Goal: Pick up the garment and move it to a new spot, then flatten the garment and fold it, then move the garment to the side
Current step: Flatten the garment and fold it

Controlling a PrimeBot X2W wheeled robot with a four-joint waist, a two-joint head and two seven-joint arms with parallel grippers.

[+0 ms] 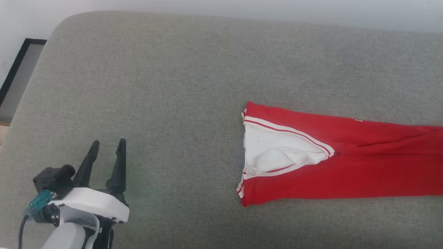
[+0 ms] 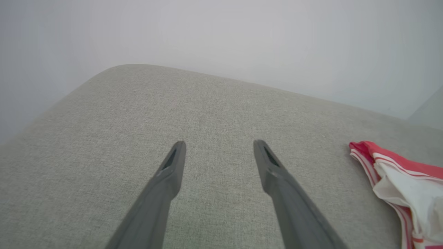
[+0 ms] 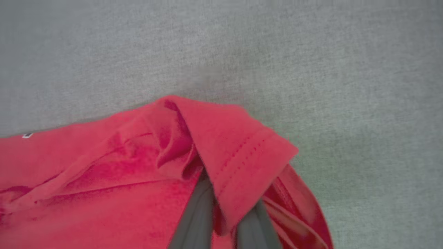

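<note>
The garment [image 1: 346, 166] is red with a white inner part and red-and-white striped trim. It lies as a long narrow strip on the grey cushion, running off the right edge of the head view. Its trimmed end [image 2: 408, 186] shows at the right of the left wrist view. My left gripper [image 1: 108, 141] hovers open and empty at the lower left, well clear of the cloth, with bare cushion between its fingers [image 2: 218, 142]. My right gripper [image 3: 225, 211] is shut on a stitched hem corner of the garment [image 3: 104, 180], and the cloth drapes over its fingertips.
The grey upholstered cushion [image 1: 173, 69] spreads wide, with a rounded corner at the far left. Beyond that corner grey floor shows, edged by a dark strip at the foot of the pale wall. Bare cushion lies left of and beyond the garment.
</note>
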